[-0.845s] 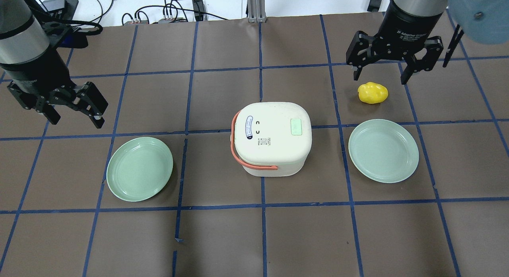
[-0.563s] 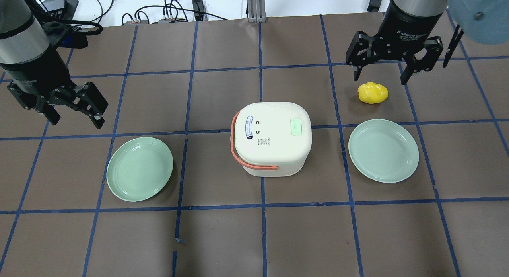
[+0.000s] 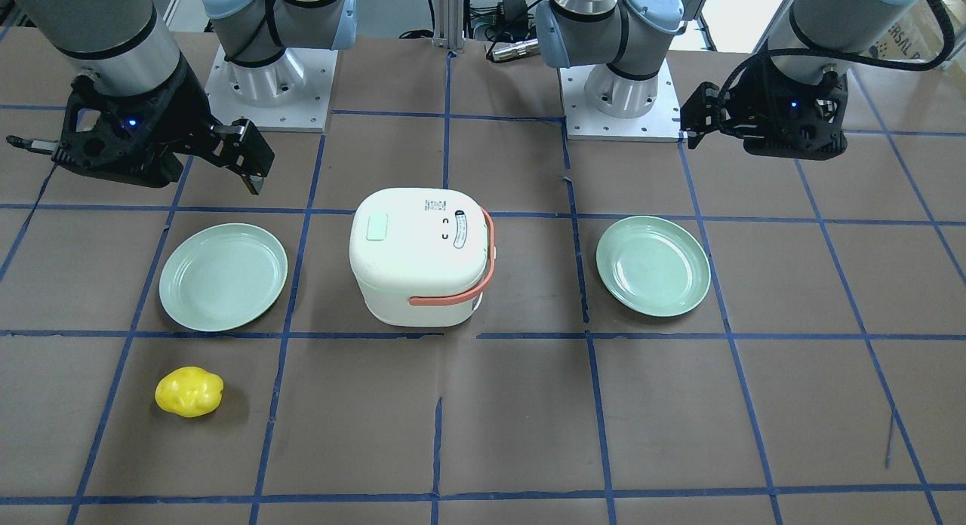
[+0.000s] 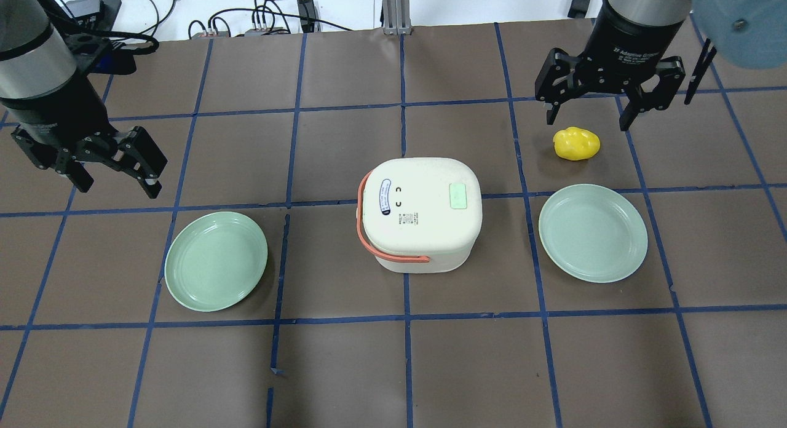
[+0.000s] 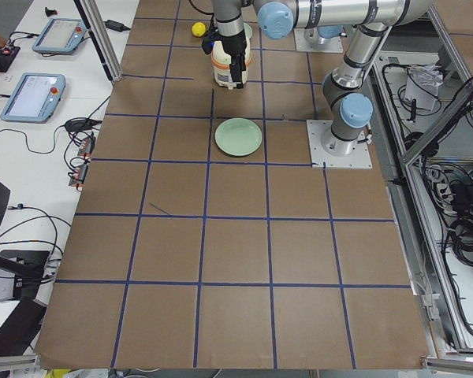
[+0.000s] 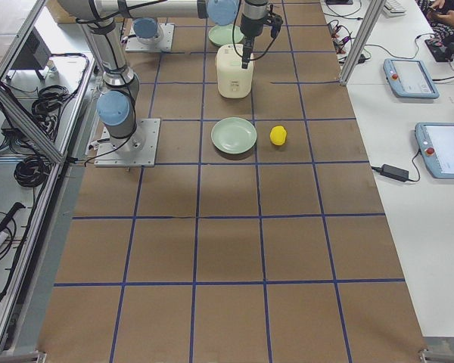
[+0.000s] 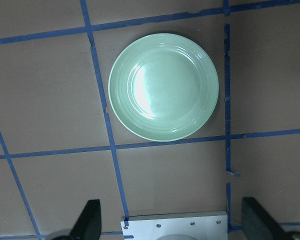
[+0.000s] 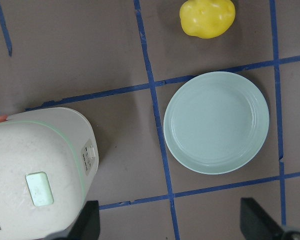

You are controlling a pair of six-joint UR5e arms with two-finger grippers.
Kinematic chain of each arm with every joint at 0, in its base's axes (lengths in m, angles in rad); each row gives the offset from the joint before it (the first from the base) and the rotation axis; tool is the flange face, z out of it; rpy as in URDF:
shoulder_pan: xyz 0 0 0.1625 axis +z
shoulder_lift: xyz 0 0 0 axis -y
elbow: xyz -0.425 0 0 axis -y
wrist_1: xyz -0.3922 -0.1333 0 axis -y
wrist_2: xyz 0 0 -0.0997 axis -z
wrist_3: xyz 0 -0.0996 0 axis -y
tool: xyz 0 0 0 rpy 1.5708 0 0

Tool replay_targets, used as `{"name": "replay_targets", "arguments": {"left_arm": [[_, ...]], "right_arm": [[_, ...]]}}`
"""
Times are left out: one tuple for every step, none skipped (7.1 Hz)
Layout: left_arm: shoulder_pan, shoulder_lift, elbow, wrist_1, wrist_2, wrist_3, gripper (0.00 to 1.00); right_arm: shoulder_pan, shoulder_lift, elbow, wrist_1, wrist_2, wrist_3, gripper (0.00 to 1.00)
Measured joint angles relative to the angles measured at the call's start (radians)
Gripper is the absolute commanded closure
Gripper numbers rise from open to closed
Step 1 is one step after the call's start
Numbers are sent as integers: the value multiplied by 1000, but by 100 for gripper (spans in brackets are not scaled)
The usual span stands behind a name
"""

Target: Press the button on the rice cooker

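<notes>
rice cooker (image 4: pixel 430 231): matt white plastic, faintly speckled lid | plates (image 4: pixel 216 260): glossy pale-green, smooth | table cover (image 4: pixel 344 366): matt brown paper, blue tape (image 4: pixel 407 366) | yellow lump (image 4: pixel 576 143): shiny, bumpy

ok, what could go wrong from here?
1. The right gripper is open; spread fingers could straddle the small mint-green panel on the rice cooker lid.
2. Nothing visible braces the cooker; a slanted push may slide it.
3. The right wrist view shows a second small side switch; the wrong control could get pressed.
</notes>
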Motion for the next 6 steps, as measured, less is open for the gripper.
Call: {"name": "replay_targets", "arguments": {"left_arm": [[0, 0, 0, 0, 0, 0, 0], [0, 0, 0, 0, 0, 0, 0], [0, 0, 0, 0, 0, 0, 0], [0, 0, 0, 0, 0, 0, 0], [0, 0, 0, 0, 0, 0, 0], [0, 0, 0, 0, 0, 0, 0]], "right_arm": [[2, -1, 0, 0, 4, 0, 0], [7, -1, -1, 0, 6, 2, 0], [17, -1, -1, -1, 7, 8, 0], [24, -2, -1, 0, 7, 14, 0], [32, -2, 0, 0, 8, 17, 0], [52, -2, 1, 0, 8, 27, 0]]}}
